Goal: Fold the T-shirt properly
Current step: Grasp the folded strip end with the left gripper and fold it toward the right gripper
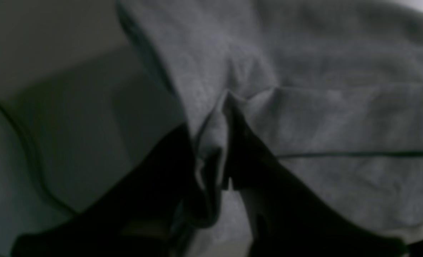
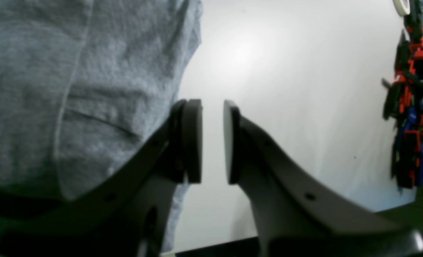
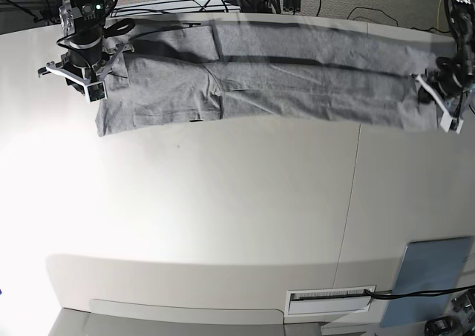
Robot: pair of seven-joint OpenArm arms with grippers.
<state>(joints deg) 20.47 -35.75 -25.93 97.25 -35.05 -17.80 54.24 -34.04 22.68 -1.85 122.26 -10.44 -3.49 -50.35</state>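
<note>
The left end effector (image 1: 225,142) is seen pressed together on a bunched fold of the T-shirt (image 1: 322,107), the grey cloth being pinched between its two dark fingers (image 1: 261,167) in the left wrist view. In the base view this end effector (image 3: 444,99) is found at the far right end of the garment. The right end effector (image 2: 212,141) is held with its pads (image 2: 193,139) slightly apart and nothing between them; only the white table (image 2: 286,89) is seen through the narrow gap. The T-shirt (image 2: 72,89) is placed just beside its left pad, and whether the cloth is touched by that finger cannot be told. In the base view the right end effector (image 3: 83,73) is set at the left end of the T-shirt (image 3: 297,84), which is laid out in a long, narrow, folded band along the far edge of the table (image 3: 223,217), with one sleeve turned towards the near side at the left.

The left wrist view is dark and blurred, so the fingertips are hard to make out. The lower part of the T-shirt is cut off behind the right end effector's body in the right wrist view. A cluster of red, blue and black items (image 2: 411,107) is seen at that view's right edge, too blurred to identify. A pale blue-grey panel (image 3: 427,280) is partly cut off at the near right corner.
</note>
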